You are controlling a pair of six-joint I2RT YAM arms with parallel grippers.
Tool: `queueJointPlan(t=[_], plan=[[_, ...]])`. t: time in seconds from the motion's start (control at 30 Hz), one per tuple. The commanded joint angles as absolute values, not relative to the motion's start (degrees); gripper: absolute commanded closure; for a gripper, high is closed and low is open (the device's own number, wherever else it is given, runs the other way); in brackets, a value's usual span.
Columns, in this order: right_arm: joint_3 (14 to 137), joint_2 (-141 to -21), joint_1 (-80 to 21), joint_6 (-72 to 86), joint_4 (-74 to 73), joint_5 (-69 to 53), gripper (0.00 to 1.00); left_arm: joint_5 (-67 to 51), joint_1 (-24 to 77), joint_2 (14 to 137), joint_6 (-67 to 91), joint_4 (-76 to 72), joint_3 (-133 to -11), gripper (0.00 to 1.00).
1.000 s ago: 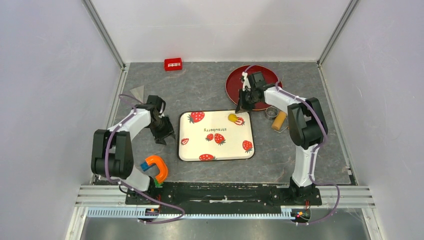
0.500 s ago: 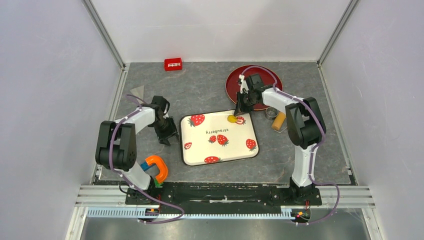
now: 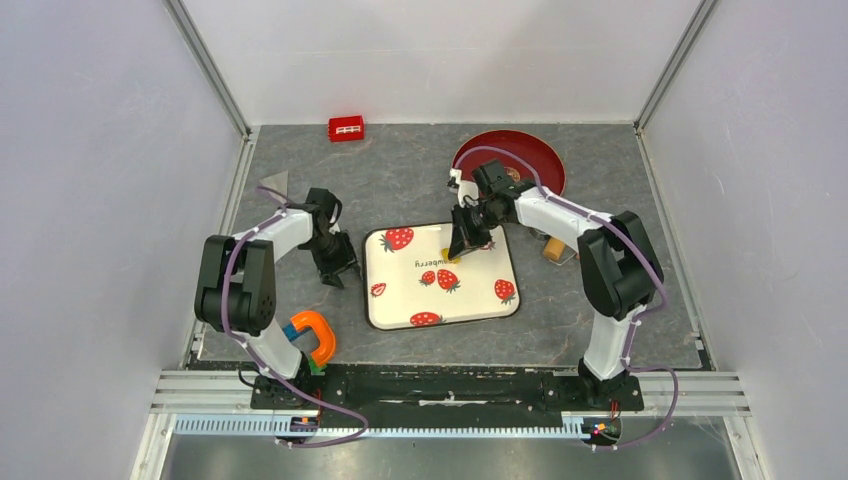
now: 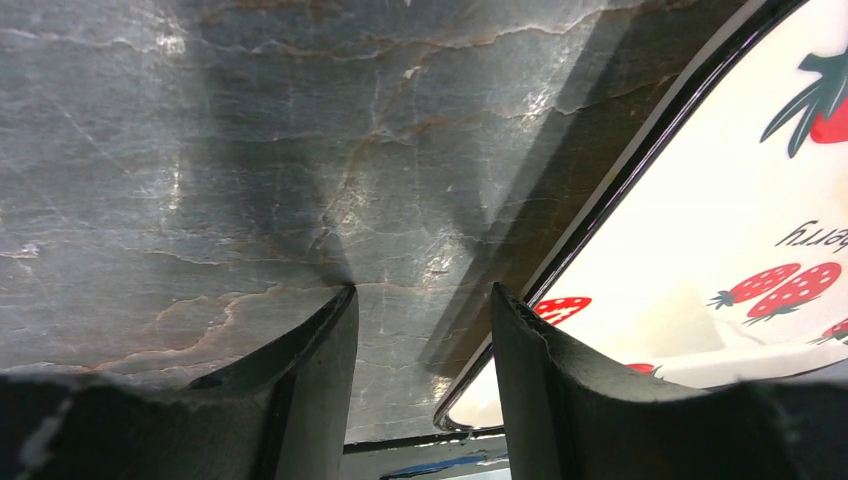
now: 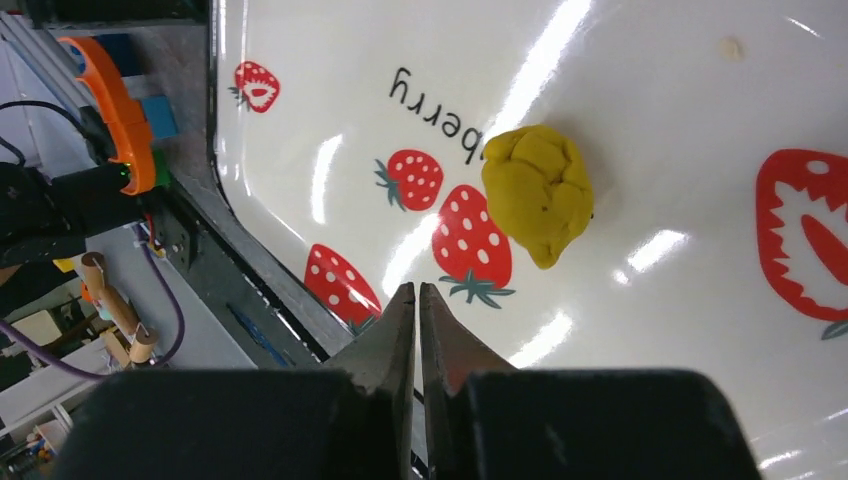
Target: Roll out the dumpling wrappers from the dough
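The dough [image 5: 537, 192] is a bright yellow lump lying on the white strawberry-print tray [image 5: 650, 120]. In the top view only a sliver of it [image 3: 452, 256] shows beside my right gripper [image 3: 462, 243]. That gripper [image 5: 418, 290] is shut and empty, hovering just above the tray with the lump a little ahead of its tips. My left gripper [image 3: 336, 264] is open and empty, its fingers [image 4: 325, 340] down on the grey mat just left of the tray's edge [image 4: 600, 210]. No dumpling wrapper is in view.
A red plate [image 3: 515, 160] sits at the back right. A tan wooden roller [image 3: 556, 247] lies right of the tray, partly under my right arm. A red block [image 3: 346, 128] is at the back, a grey scraper [image 3: 275, 184] far left, an orange clamp [image 3: 312, 336] near left.
My right gripper moved from the plate's edge left and nearer, over the tray, and the dough shifted with it. The tray turned slightly. My left gripper edged toward the tray's left side.
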State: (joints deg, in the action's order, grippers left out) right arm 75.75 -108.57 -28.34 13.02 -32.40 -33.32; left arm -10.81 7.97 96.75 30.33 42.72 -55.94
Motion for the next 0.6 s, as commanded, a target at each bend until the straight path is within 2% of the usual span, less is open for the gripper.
queueJointPlan(t=[0.0,0.27,0.57], plan=[[78.9,-103.0,-27.4,12.6,-33.4,-35.9,0.94,-11.2,8.7,98.5,30.7,38.3,-57.4,0.43],[79.7,-100.4,-22.7,15.0,-31.1,-34.8,0.9,-8.8,8.7,93.6,28.2,42.6,-61.5,0.43],[66.7,-92.2,-5.4,15.1,-28.3,-31.8,0.81,-13.4,10.7,89.2,28.5,42.6,-65.0,0.42]])
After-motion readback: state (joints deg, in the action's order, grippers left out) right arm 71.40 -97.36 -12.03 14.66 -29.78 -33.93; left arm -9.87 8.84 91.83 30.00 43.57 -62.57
